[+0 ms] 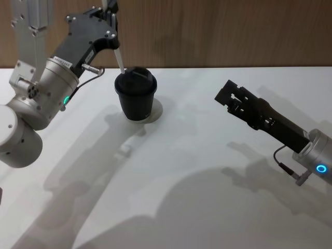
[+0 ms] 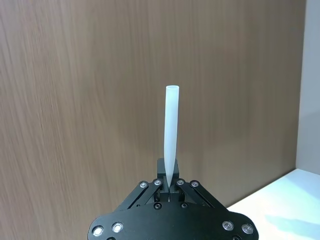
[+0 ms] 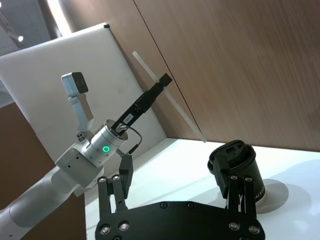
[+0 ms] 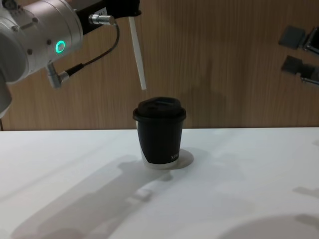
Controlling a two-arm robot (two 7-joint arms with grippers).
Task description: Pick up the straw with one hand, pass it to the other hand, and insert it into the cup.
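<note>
White table bearing a single black cup.

The table is a plain matt white surface that meets a wood-grain wall along its far edge. The cup stands upright on it, left of centre and toward the far edge in the head view, near the middle in the chest view. It is a small black paper cup closed by a black plastic sip lid, with a white bottom rim and tiny white print low on its side. Its base rests on the tabletop beside a rounded grey shadow. Soft grey shadows cross the white surface around the cup and toward the near edge.
</note>
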